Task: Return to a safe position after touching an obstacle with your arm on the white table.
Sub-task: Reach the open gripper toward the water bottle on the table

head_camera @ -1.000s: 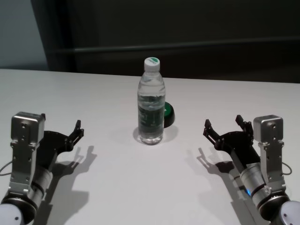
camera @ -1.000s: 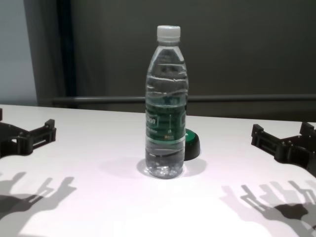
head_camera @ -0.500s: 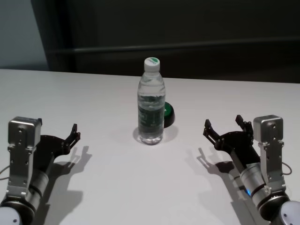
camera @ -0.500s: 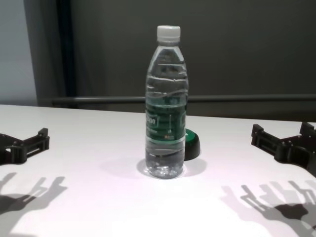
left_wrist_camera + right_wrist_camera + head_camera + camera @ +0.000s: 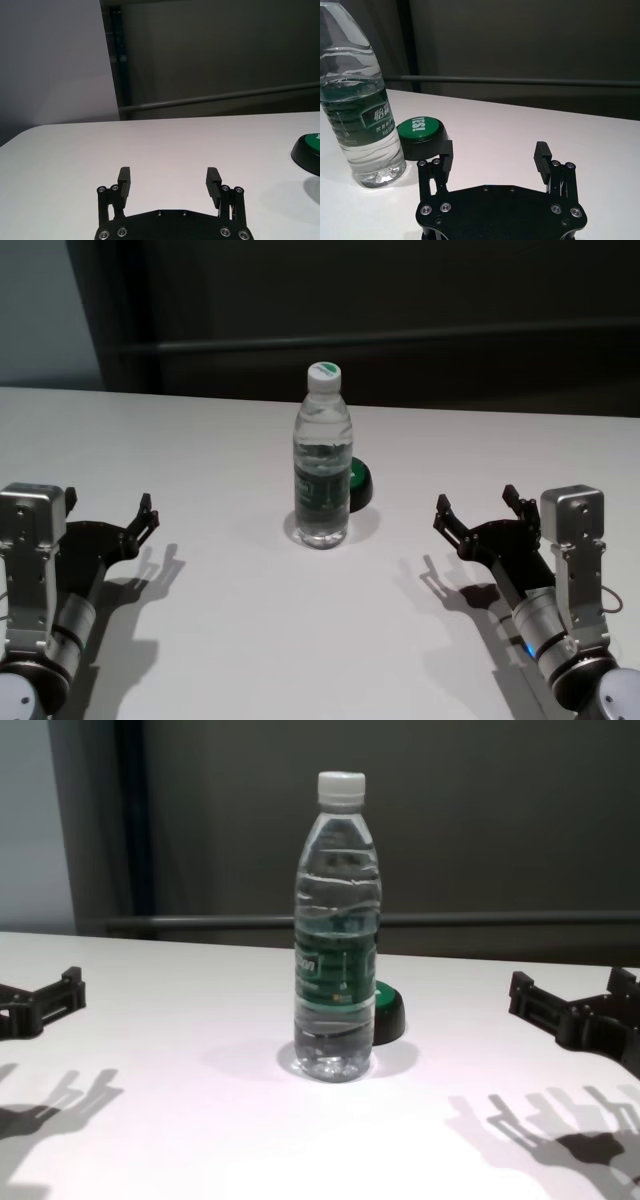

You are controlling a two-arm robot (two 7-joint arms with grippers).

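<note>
The obstacle, a clear water bottle (image 5: 322, 470) with a white cap and a green label, stands upright at the middle of the white table (image 5: 300, 640). It also shows in the chest view (image 5: 337, 930) and the right wrist view (image 5: 357, 100). My left gripper (image 5: 108, 502) hovers low at the table's left side, well apart from the bottle, open and empty (image 5: 169, 176). At the right side my right gripper (image 5: 476, 502) is likewise open with nothing in it (image 5: 495, 150), a hand's width from the bottle.
A low black puck with a green top (image 5: 358, 483) sits just behind and to the right of the bottle, close to its base. Beyond the table's far edge runs a dark wall with a horizontal rail.
My left arm has moved to the left, widening the gap to the bottle. The right arm and the bottle have stayed still.
</note>
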